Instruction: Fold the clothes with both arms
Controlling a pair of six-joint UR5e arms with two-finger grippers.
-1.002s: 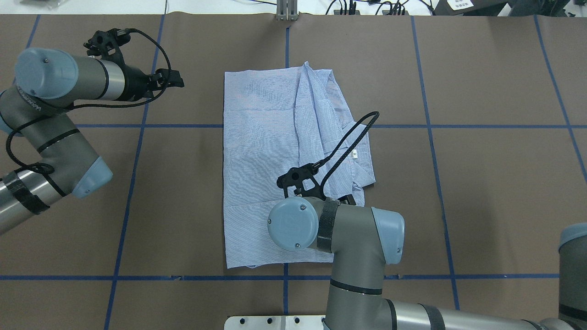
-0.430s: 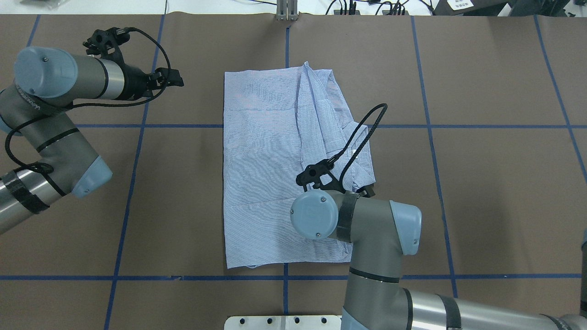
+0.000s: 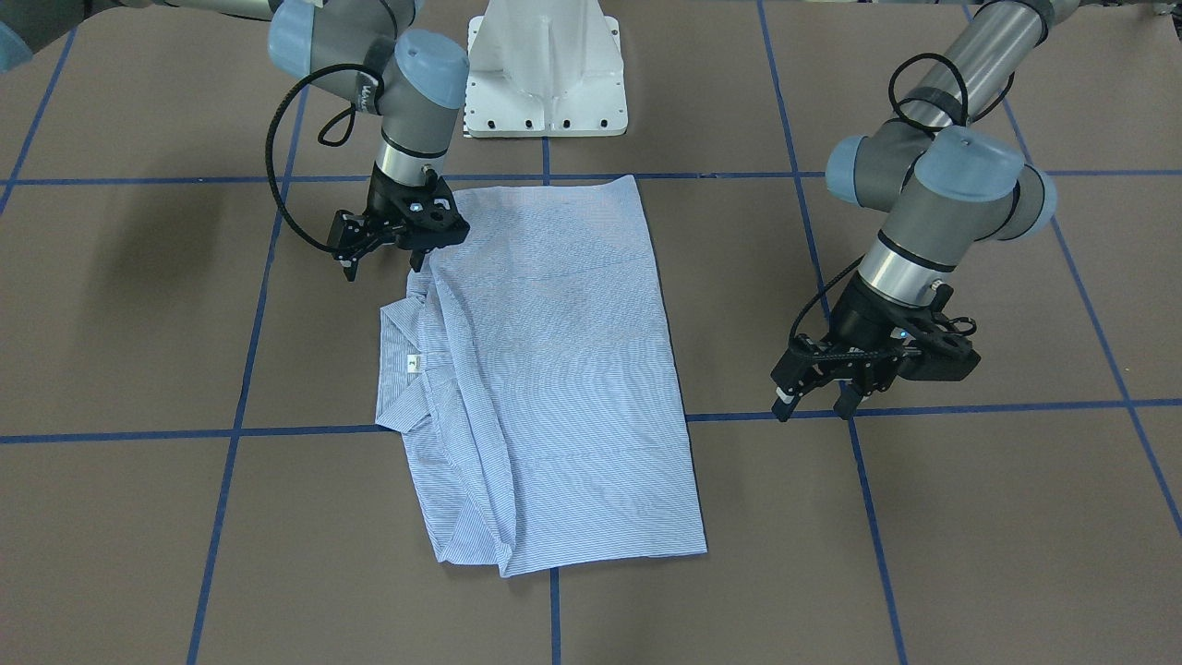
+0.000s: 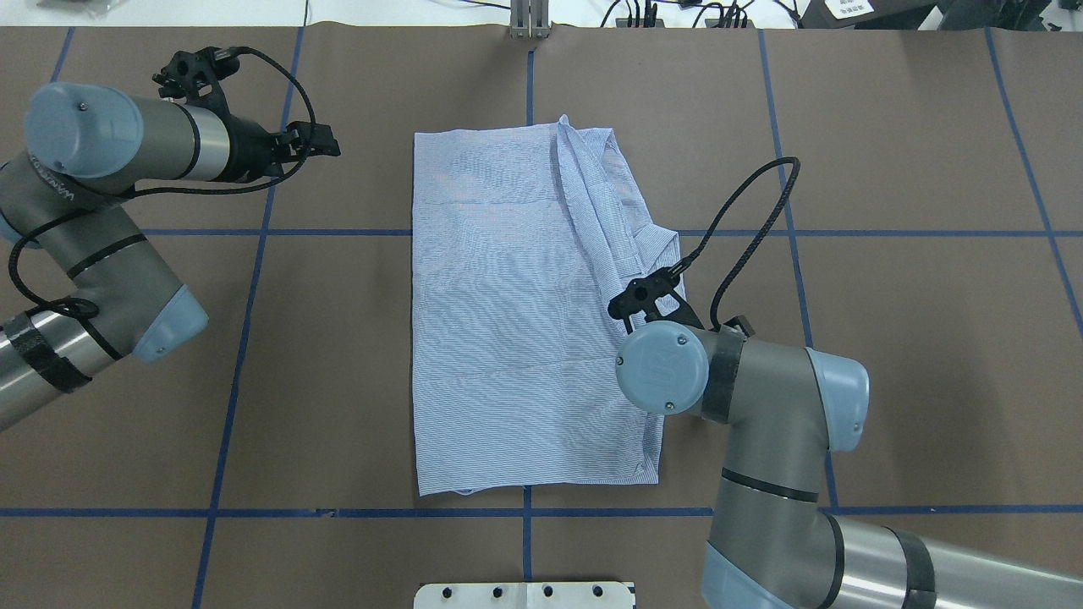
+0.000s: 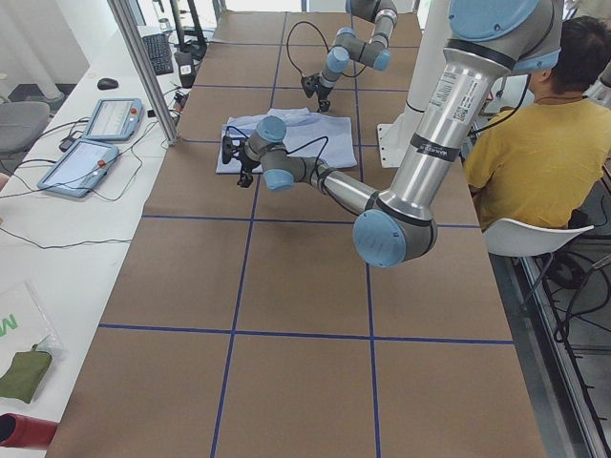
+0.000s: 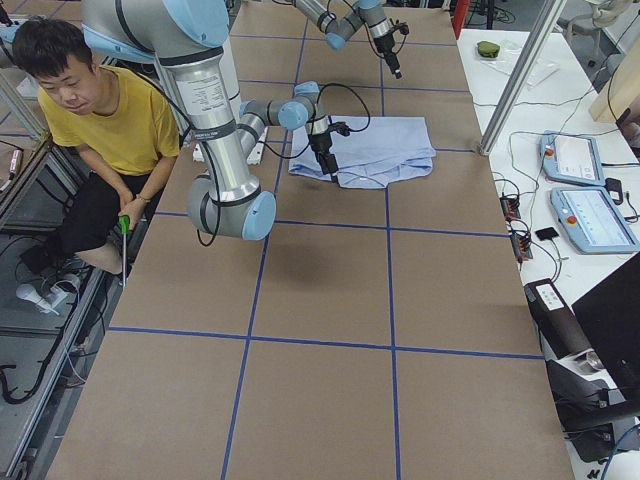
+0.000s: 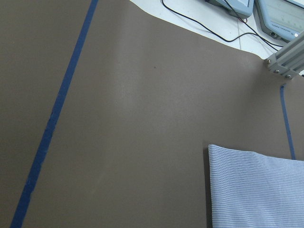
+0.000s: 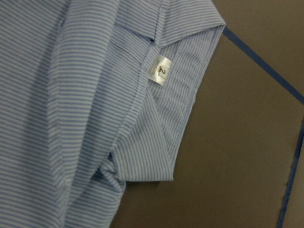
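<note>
The light blue striped shirt [image 4: 508, 321] lies folded into a long rectangle in the middle of the table [image 4: 888, 338]. Its collar and white neck label [image 3: 415, 362] are on my right side. The label also shows in the right wrist view [image 8: 160, 70]. My right gripper [image 3: 420, 260] hangs just over the shirt's collar-side edge. The overhead view hides it under the wrist, but it is open. My left gripper [image 4: 332, 151] is well to the left of the shirt, over bare table, its tips apart and empty. It also shows in the front view [image 3: 845, 406].
Blue tape lines [image 4: 245, 338] divide the brown table. The white pedestal base [image 3: 547, 74] stands at the robot's edge. A metal post [image 4: 529, 21] stands at the far edge. A seated person in yellow [image 6: 100, 110] is beside the table. Two tablets [image 5: 100, 143] lie on the side bench.
My right arm has swung to the right, off the shirt's middle toward its collar edge, uncovering the shirt's near right corner. The left arm has barely moved.
</note>
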